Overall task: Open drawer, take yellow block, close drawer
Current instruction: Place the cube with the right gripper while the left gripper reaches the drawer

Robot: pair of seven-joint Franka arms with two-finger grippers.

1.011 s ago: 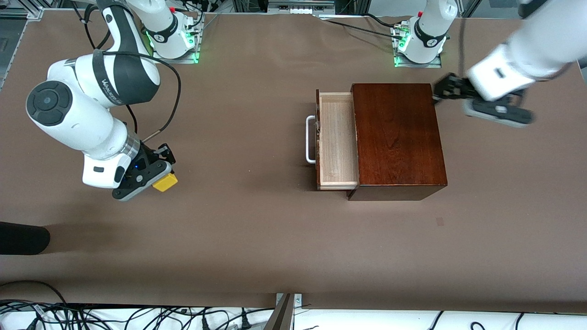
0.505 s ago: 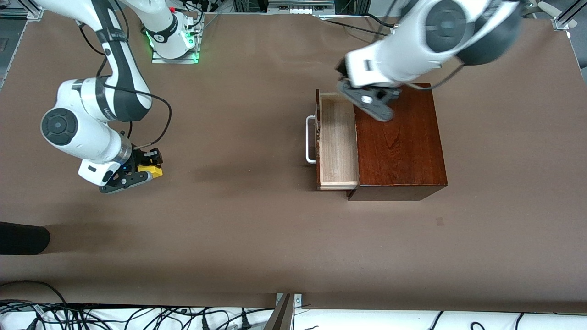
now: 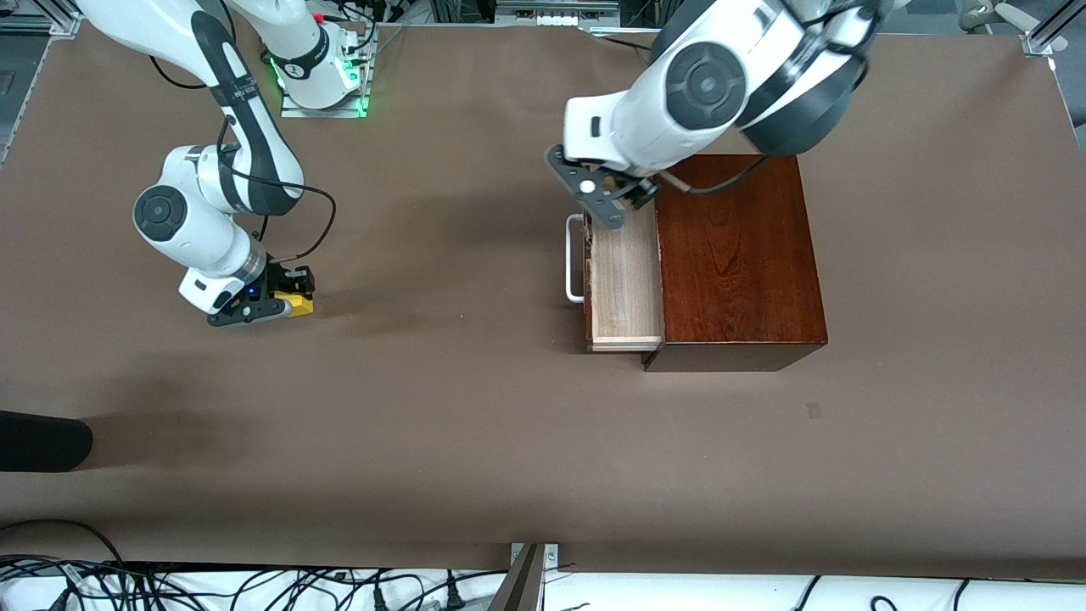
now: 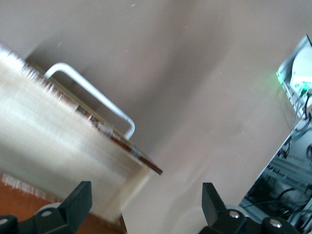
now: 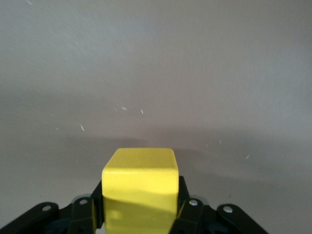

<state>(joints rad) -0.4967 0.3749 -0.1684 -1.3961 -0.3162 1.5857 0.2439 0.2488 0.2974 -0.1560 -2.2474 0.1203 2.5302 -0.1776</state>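
The yellow block (image 3: pixel 298 304) is seen in the left-centre of the front view, gripped between the fingers of the right tool (image 3: pixel 284 304), low over the bare bench (image 3: pixel 475 441) and well apart from the wooden box (image 3: pixel 736 255). In the right wrist view the block (image 5: pixel 140 187) is shown clamped from both sides by the black fingers (image 5: pixel 187 214), its top face level. The block is judged to be carried toward the right arm's end so the drawer path is kept free; it is held clear of the bench.

The drawer (image 3: pixel 626 276) is seen pulled out of the box in the centre-right of the front view, its pale inside visible and empty where it is not covered, its white handle (image 3: pixel 573 259) pointing toward the frame's left. The block is therefore taken as already removed; only the closing is judged left.

The left tool (image 3: pixel 612 197) is placed over the upper corner of the open drawer, just above the handle's upper end in the frame. In the left wrist view its fingers (image 4: pixel 78 204) are shown spread wide with nothing between them, the handle (image 4: pixel 95 95) and drawer front lying ahead. Nothing is gripped or touched by it. This position is judged as a set-up for pushing the drawer front back in.
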